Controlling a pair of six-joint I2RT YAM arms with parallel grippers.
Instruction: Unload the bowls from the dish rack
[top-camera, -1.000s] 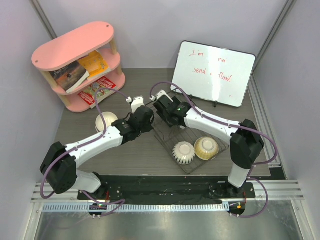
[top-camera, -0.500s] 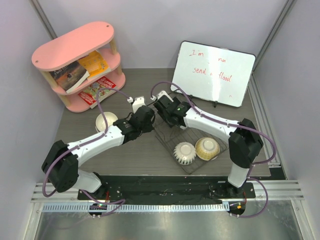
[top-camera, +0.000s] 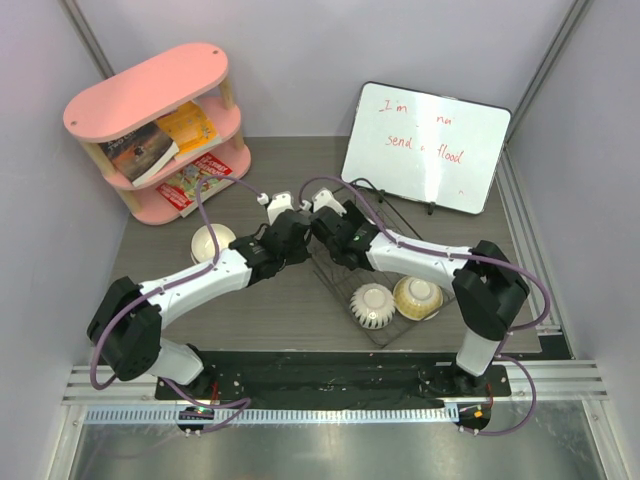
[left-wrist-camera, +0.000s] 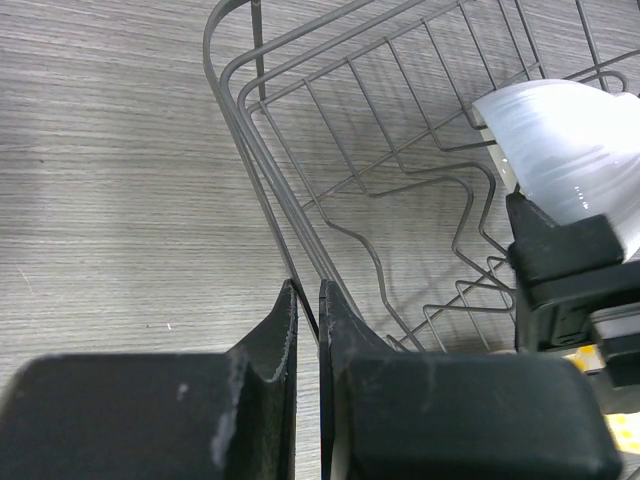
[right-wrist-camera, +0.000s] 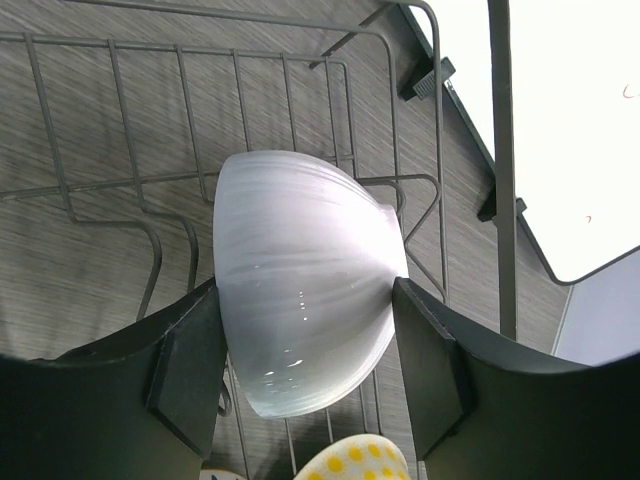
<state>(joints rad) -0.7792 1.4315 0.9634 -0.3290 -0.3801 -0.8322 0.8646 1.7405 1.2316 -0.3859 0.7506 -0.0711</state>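
The black wire dish rack (top-camera: 352, 268) lies in the middle of the table. A white ribbed bowl (top-camera: 372, 305) and a yellow patterned bowl (top-camera: 418, 297) sit upside down in its near end. My right gripper (right-wrist-camera: 300, 320) is shut on a white, faintly banded bowl (right-wrist-camera: 300, 290), held on edge over the rack's far end. That bowl also shows in the left wrist view (left-wrist-camera: 570, 150). My left gripper (left-wrist-camera: 307, 290) is shut on the rack's left rim wire (left-wrist-camera: 270, 190). A cream bowl (top-camera: 212, 242) stands on the table left of the rack.
A pink shelf (top-camera: 160, 130) with books stands at the far left. A whiteboard (top-camera: 428, 147) leans at the far right, just behind the rack. Both arms meet over the rack's far left corner (top-camera: 310, 225).
Both grippers have shifted slightly left and away from the arm bases, and the rack's bowls have moved a little with them. The grips are unchanged.
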